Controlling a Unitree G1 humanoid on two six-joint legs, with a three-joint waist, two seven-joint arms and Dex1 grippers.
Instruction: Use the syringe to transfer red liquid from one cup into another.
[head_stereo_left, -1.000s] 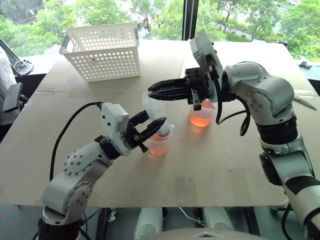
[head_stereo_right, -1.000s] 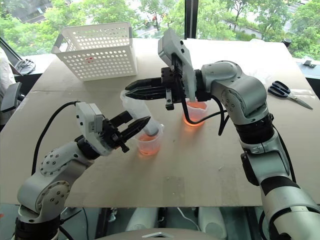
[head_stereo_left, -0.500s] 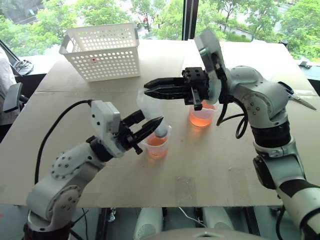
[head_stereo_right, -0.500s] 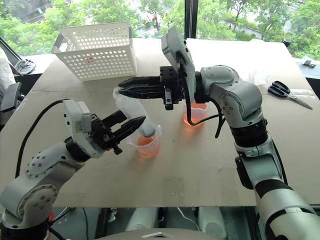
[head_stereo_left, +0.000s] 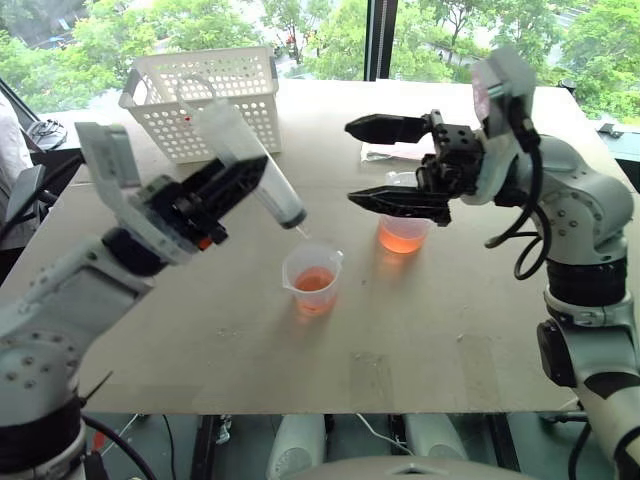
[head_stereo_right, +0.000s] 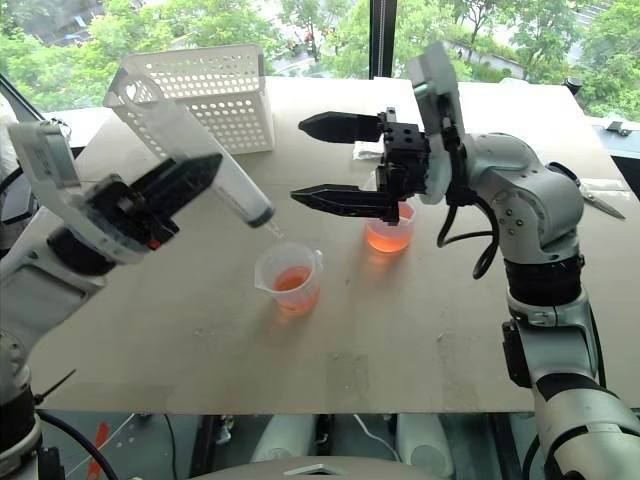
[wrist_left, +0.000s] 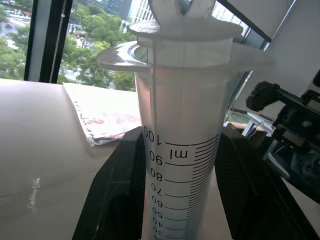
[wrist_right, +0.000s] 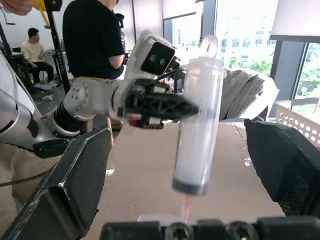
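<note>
Clear glossy plastic syringe (head_stereo_left: 245, 155), matt cardboard tabletop (head_stereo_left: 430, 320)

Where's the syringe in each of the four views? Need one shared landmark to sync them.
Left eye view: large clear plastic syringe upper left, slanting down toward the shorter clear spouted cup.
Right eye view: upper left, same slant.
Left wrist view: barrel centre, graduations visible.
Right wrist view: centre, held by the left gripper.
Shared landmark: white perforated plastic basket, its corner also in the right wrist view.

A white perforated basket (head_stereo_left: 205, 100) sits at the far left of the table (head_stereo_left: 430, 330), open side up. Scissors (head_stereo_right: 600, 199) lie near the right edge. A crumpled plastic bag (wrist_left: 102, 117) rests on the tabletop. People (wrist_right: 97, 37) stand in the background.
</note>
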